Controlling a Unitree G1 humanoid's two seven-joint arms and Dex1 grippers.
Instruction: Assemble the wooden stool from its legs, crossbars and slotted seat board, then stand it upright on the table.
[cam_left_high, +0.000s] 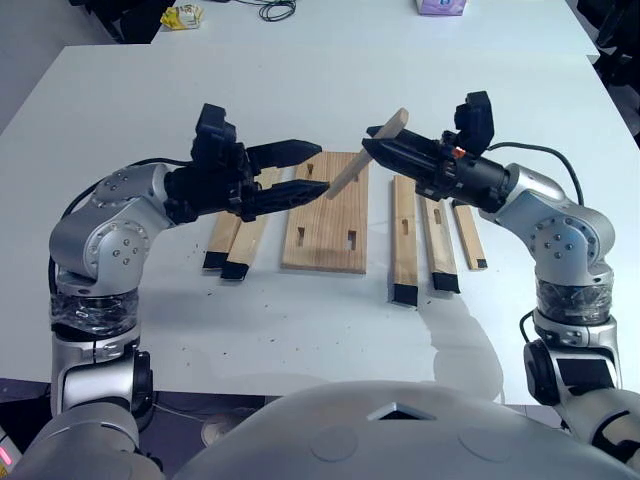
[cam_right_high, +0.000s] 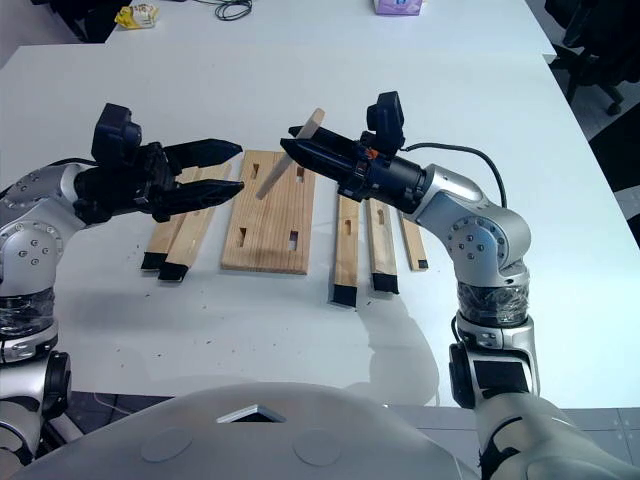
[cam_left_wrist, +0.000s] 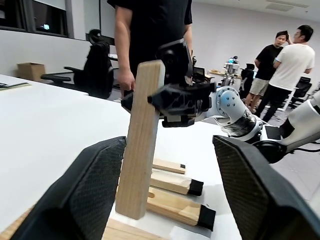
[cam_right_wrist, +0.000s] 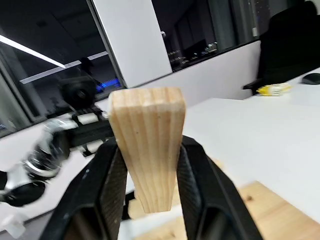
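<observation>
Right wrist view is showing you two black fingers (cam_right_wrist: 102, 195) pressing in on opposite faces of a short pale wooden crossbar (cam_right_wrist: 147, 130), so your right gripper (cam_left_high: 383, 150) is clamping that bar near its upper end. You are holding it tilted in the air, with its upper end leaning toward the robot's right and its lower end hanging over the far half of the flat rectangular slotted seat board of pale wood (cam_left_high: 325, 240). You cannot tell whether that end is touching the board. Your left gripper (cam_left_high: 320, 168) is hovering just beside the bar's lower end, its fingers (cam_left_wrist: 87, 200) spread wide and gripping nothing. From its wrist camera the bar is standing between them, a little beyond the tips. Further out, the seat board is lying flat on the white table (cam_left_high: 150, 100) with its slots facing up. Two long wooden legs with black end caps (cam_left_high: 238, 240) are lying side by side just to its left, partly under the left gripper. On its right, apart from the board, two more black-capped legs (cam_left_high: 404, 240) and one shorter black-capped wooden bar (cam_left_high: 469, 238) are lying in a row.
</observation>
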